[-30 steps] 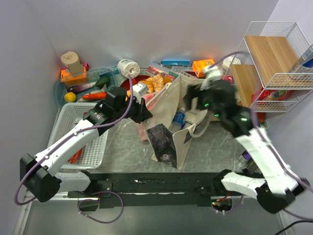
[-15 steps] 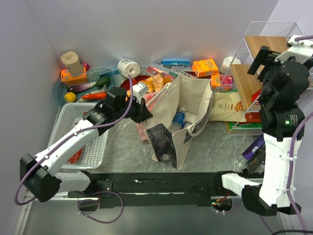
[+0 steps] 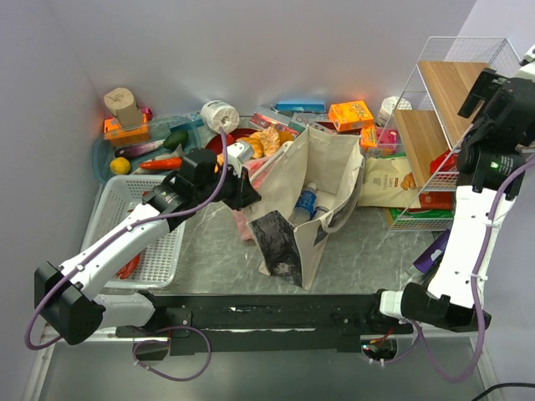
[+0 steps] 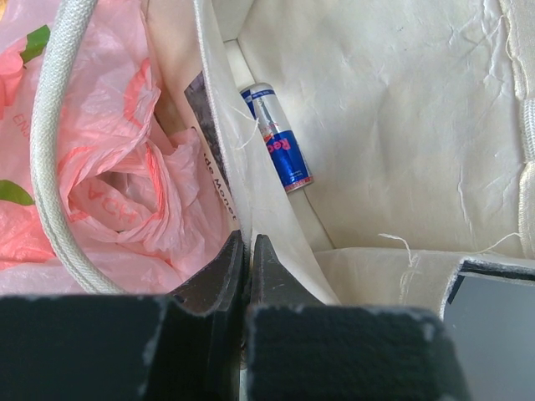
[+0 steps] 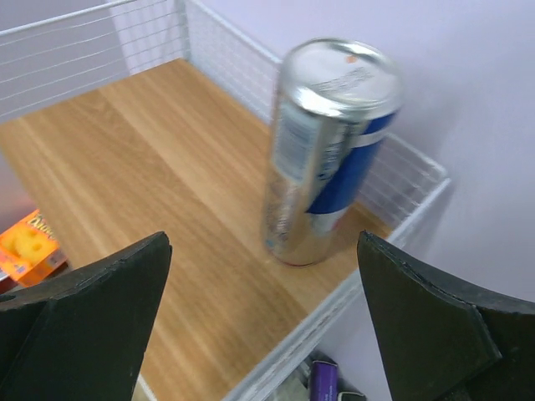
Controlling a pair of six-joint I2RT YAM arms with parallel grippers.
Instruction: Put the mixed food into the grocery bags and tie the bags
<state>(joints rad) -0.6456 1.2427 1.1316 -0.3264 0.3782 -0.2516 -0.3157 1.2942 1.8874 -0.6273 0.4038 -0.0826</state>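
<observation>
Two arms are observed, each on a separate duty. Well left of the canvas tote, loose produce lies in a shallow tray: lemon, red pepper and cucumber, none yet bagged.

At the tote's left rim, the left gripper is pinched tight on the fabric edge, with no gap between the fingers. The judged purpose is to hold the mouth spread so items can drop in. The pink bag lies crumpled against the tote's left outer wall, just beside that grip.

Inside the tote, a blue-labelled can lies on its side at the bottom fold. The overhead view also shows a bottle there.

Well right of the tote, the right gripper stands over the top board of the wire shelf. Its fingers are spread wide and hold nothing. An upright silver-and-blue can stands ahead, between the fingers and untouched.

Judged step: closing on that can. Risk: it stands near the shelf's wire rim, so a skewed approach could tip it.
</observation>
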